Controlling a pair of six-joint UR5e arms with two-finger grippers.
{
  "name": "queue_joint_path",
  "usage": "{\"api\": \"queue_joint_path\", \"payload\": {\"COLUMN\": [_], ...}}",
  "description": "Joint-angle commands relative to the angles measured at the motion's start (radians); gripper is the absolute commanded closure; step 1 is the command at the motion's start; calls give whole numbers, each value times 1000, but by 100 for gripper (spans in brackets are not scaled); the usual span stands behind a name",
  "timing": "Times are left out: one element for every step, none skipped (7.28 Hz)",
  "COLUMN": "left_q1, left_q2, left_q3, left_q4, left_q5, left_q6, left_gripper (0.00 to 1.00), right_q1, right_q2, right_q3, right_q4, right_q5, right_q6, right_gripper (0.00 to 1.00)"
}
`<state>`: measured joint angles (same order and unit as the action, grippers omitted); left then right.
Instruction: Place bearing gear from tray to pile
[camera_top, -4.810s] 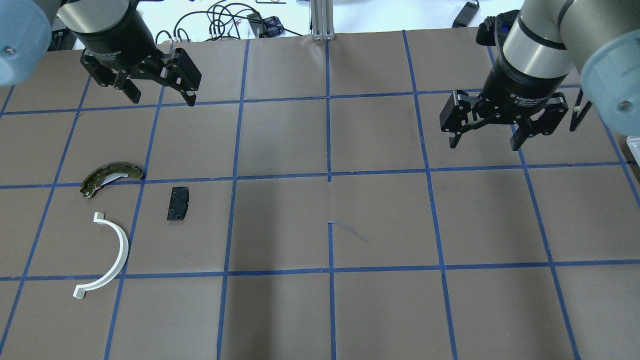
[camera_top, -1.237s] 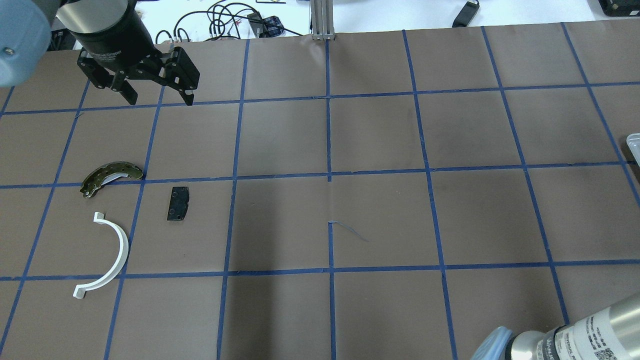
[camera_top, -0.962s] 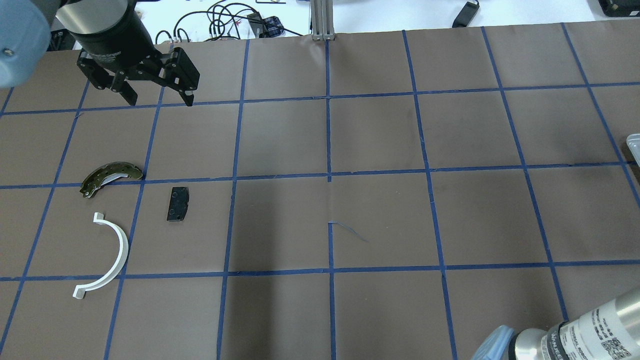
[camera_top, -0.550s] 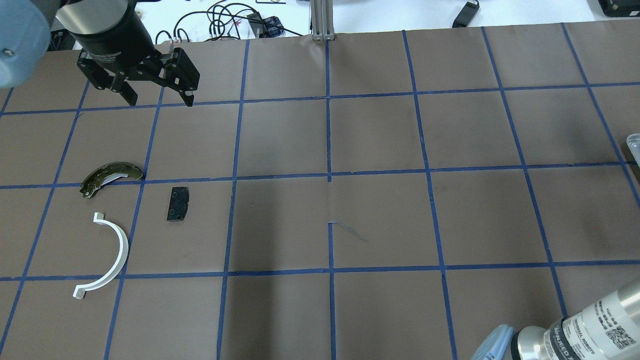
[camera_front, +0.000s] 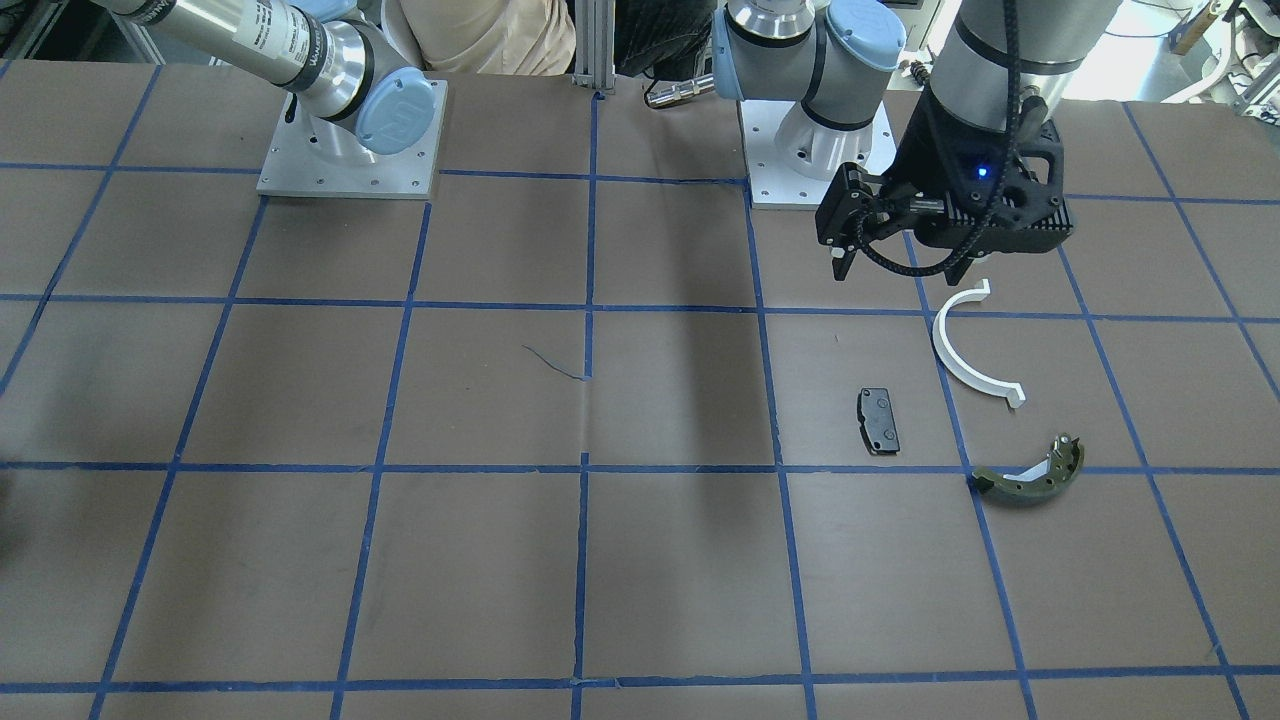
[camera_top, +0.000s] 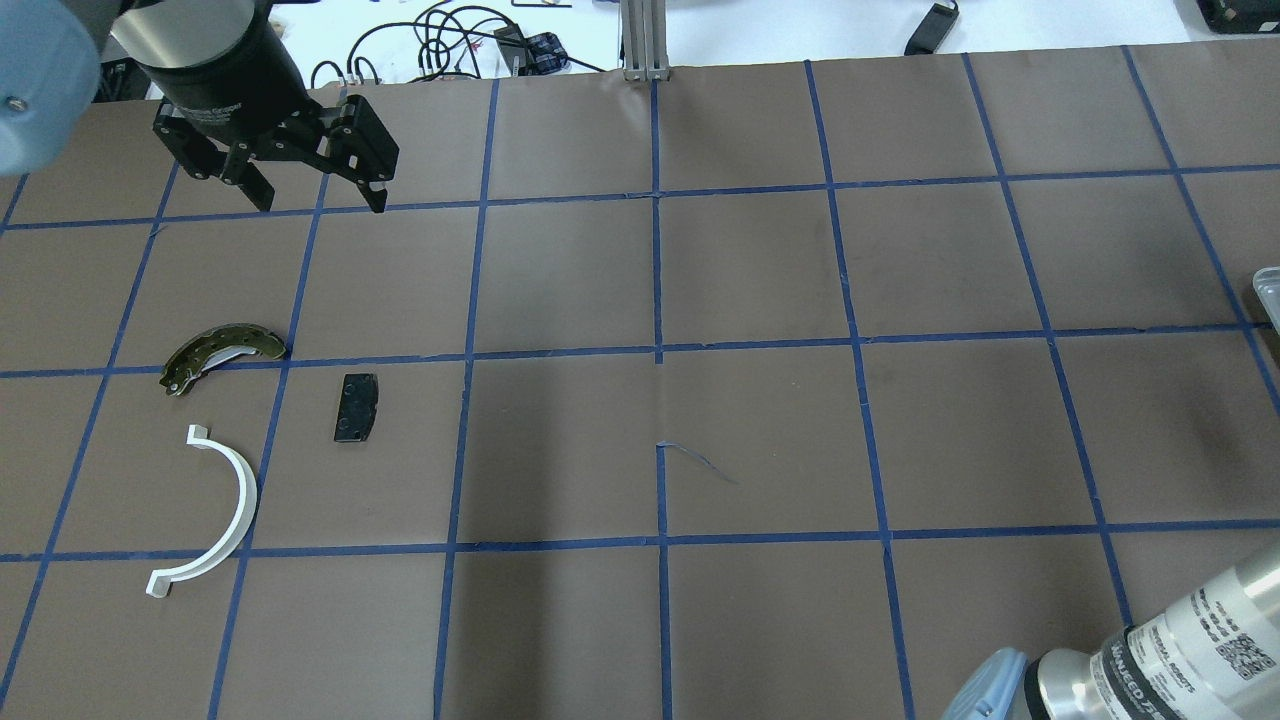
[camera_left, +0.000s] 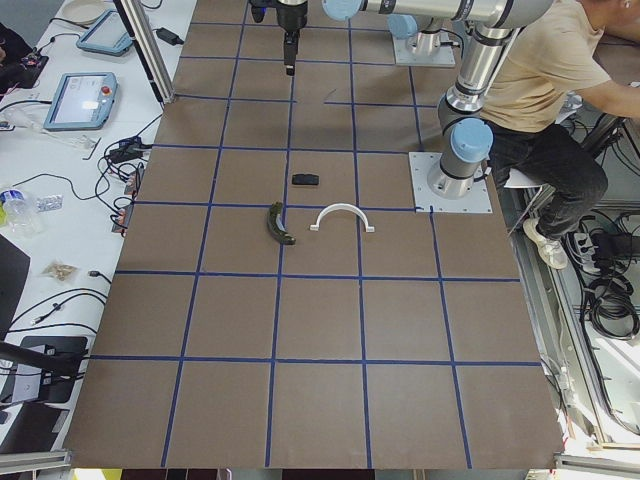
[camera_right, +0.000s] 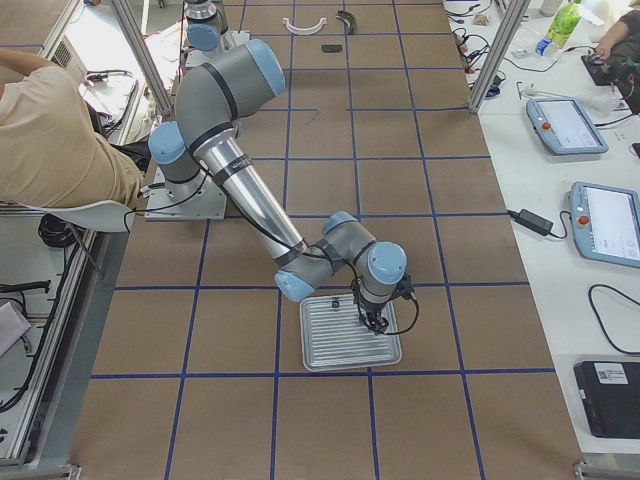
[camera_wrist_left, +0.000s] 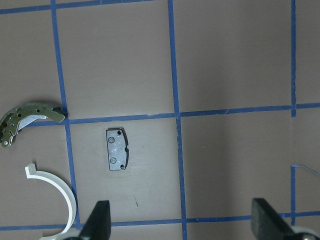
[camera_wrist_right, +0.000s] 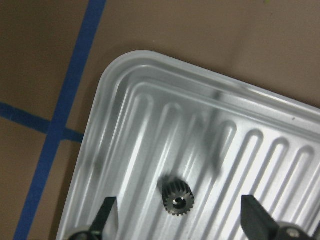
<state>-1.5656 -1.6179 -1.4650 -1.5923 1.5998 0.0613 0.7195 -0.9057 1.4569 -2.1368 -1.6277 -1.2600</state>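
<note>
Brown table (camera_top: 760, 270) gridded in blue tape (camera_top: 657, 280), white bench (camera_left: 60, 160) alongside

— What is seen around the fingers (camera_top: 372, 178) of the left gripper (camera_top: 320, 202)?
— Below them brown paper (camera_top: 760, 270) is laid, divided into squares by blue tape (camera_top: 657, 270). Tangled black cables (camera_top: 440, 35) are seen just beyond them, and an aluminium post (camera_top: 645, 40) farther to their right. A loose curl of tape (camera_top: 700, 462) is lifted well to their right.
— And by the right gripper (camera_wrist_right: 178, 206)?
— Two teach pendants (camera_right: 565, 125) are laid on a white bench (camera_right: 500, 160), well apart from its fingers (camera_wrist_right: 106, 216). A person (camera_right: 50, 130) in a beige shirt is seated on the fingers' other side.
</note>
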Motion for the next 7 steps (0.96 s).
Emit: {"api": "queue_joint_path", "payload": {"left_q1": [-1, 1, -1, 1, -1, -1, -1], "left_q2": [0, 0, 0, 0, 0, 0, 1], "left_q3": [0, 0, 0, 0, 0, 0, 0], "left_q4": [0, 0, 0, 0, 0, 0, 0], "left_q5": [0, 0, 0, 0, 0, 0, 0], "left_q6": [0, 0, 0, 0, 0, 0, 0], "left_gripper": [0, 0, 0, 0, 0, 0, 0], "right_q1": [0, 0, 0, 0, 0, 0, 0], "right_q2": [5, 7, 8, 14, 22, 22, 22], "right_q3": [0, 0, 2, 0, 0, -1, -1], "right_q4": [0, 0, 0, 0, 0, 0, 0], "right_q5": [-1, -3, -3, -3, -3, -3, -3], "right_q6": [4, 4, 4, 5, 5, 5, 7], "right_gripper": [23, 30, 33, 33, 33, 37, 54]}}
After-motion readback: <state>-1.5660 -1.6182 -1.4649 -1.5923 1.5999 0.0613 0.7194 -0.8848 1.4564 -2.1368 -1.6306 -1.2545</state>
